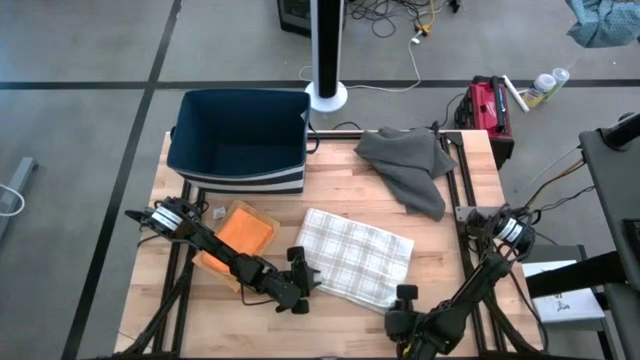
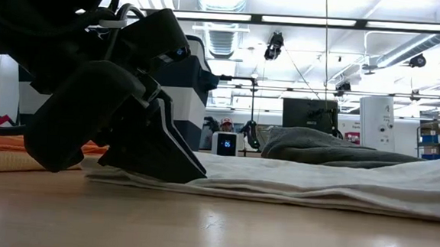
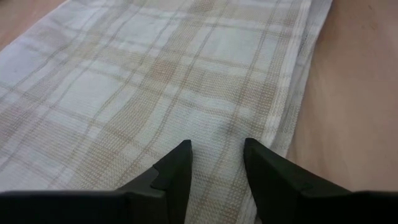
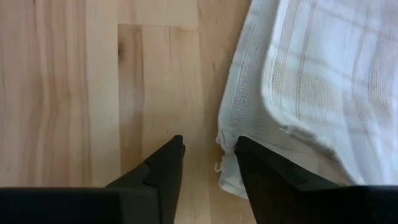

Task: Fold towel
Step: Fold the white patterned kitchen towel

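A folded cream plaid towel (image 1: 356, 256) lies flat on the wooden table (image 1: 460, 250). My left gripper (image 1: 308, 272) stands open at the towel's near left end, its fingers slanting down onto the cloth (image 3: 214, 149). My right gripper (image 1: 402, 293) is open at the towel's near right corner. In the right wrist view that frayed corner (image 4: 224, 163) lies between its two fingers (image 4: 208, 149), and an upper layer (image 4: 323, 81) lies over a lower one. My left gripper has its open fingertips (image 2: 195, 172) down at the towel's top near its left end (image 3: 217, 124), slanting down from the near left. The cloth between them lies flat and unpinched. Whether the tips press on it I cannot tell. My right gripper: one finger (image 4: 249, 155) overlaps the corner's edge, but whether it touches I cannot tell.
An orange cloth (image 1: 243, 233) lies left of the towel, under my left arm. A dark blue bin (image 1: 240, 135) stands at the far left and a crumpled grey cloth (image 1: 410, 165) at the far right. Bare wood lies along the near edge.
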Controlling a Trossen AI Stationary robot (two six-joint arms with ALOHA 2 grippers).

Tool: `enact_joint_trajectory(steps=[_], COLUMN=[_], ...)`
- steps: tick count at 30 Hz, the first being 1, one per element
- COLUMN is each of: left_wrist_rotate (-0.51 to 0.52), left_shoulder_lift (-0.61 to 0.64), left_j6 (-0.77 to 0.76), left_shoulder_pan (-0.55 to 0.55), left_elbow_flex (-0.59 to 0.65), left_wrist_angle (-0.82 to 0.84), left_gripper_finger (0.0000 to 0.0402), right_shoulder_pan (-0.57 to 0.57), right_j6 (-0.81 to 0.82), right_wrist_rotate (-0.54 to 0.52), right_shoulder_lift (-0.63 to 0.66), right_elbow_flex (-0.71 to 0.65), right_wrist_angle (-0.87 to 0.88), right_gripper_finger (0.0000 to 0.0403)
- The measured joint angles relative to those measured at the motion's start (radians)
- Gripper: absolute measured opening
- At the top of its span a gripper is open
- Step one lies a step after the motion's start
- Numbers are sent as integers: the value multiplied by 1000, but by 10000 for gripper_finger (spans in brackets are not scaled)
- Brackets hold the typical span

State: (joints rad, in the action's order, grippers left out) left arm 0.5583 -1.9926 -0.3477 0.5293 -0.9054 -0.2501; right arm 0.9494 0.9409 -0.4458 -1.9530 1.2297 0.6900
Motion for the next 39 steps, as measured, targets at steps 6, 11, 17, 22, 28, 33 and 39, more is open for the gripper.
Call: enact_joint_trajectory(steps=[6, 11, 17, 22, 28, 33, 39], left_wrist_rotate=[1, 1, 0, 0, 0, 0, 0], left_shoulder_lift=[0, 0, 0, 0, 0, 0, 0], left_j6=[-1, -2, -2, -2, -2, -2, -6], left_shoulder_pan=[0, 0, 0, 0, 0, 0, 0], left_elbow_flex=[1, 1, 1, 1, 1, 1, 1], left_wrist_angle=[-2, -1, -3, -4, -4, -4, -5], left_gripper_finger=[147, 150, 140, 134, 141, 148, 142], right_shoulder_pan=[1, -1, 0, -1, -5, -5, -5], right_j6=[0, -1, 0, -26, -18, -12, -8], right_wrist_rotate=[-60, -71, -70, -52, -51, -51, -51], right_shoulder_lift=[0, -1, -2, -2, -2, -2, -2], right_elbow_flex=[0, -2, -9, -15, -30, -30, -31], right_wrist_angle=[0, 3, 2, -1, -3, -4, -1], right_gripper_finger=[166, 147, 115, 104, 116, 106, 57])
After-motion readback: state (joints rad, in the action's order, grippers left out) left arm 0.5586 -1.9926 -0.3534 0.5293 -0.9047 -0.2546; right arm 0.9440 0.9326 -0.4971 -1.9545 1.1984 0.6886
